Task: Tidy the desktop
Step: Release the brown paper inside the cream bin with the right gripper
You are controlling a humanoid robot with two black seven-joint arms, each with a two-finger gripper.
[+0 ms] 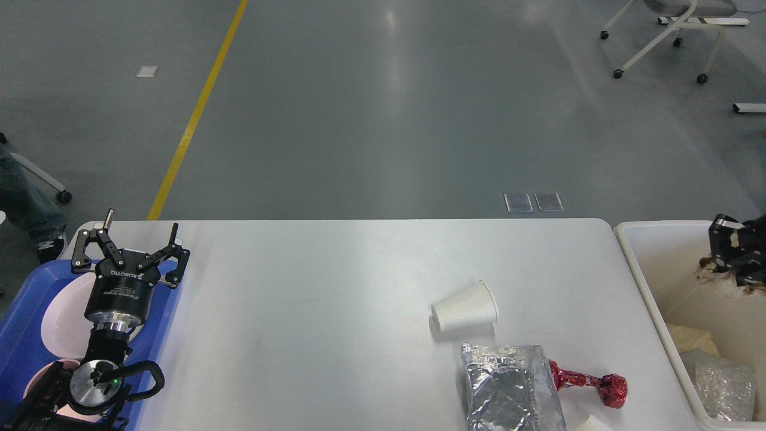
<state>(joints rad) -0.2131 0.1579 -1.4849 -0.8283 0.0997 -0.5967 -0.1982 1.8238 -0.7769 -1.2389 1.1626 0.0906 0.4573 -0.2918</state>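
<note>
The white desktop (329,299) carries a white paper cup (465,306) lying on its side, a crumpled silver foil bag (508,389) and a red foil wrapper (589,383) at the front right. My right gripper (735,254) shows only partly at the right edge, over the cream bin (643,281), shut on a wad of crumpled brown paper (718,278). My left gripper (133,239) stands open with nothing in it at the desktop's left end, above the edge of the blue tray (24,335).
White plates (63,311) lie in the blue tray. The bin holds beige paper and clear plastic wrap (724,389). A small white scrap (589,424) peeks in at the bottom edge. A wheeled chair frame (658,36) stands on the floor beyond.
</note>
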